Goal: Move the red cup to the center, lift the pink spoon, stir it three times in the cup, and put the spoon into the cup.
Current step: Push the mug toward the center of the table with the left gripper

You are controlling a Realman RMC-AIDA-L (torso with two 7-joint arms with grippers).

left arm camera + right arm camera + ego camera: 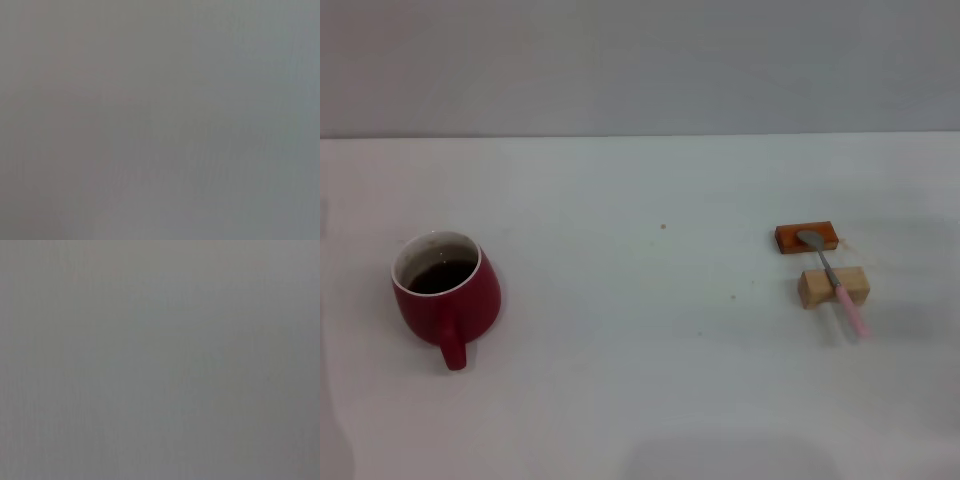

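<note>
White tabletop (640, 400), matte. We note the red cup (446, 297) at left, upright, glossy, rounded, handle toward us. Pink spoon (832, 277) at right, propped across orange block (807, 238) and tan block (833, 287), handle nearest us. Neither gripper in view; jaws unknown.

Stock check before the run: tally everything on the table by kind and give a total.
Cups: 1, the red cup with dark liquid, on the robot's left.
Spoons: 1, the pink spoon, lying across both blocks on the right.
Blocks: 2, the orange block and the tan block.
Total: 4.
Neither gripper shows in any view.
</note>
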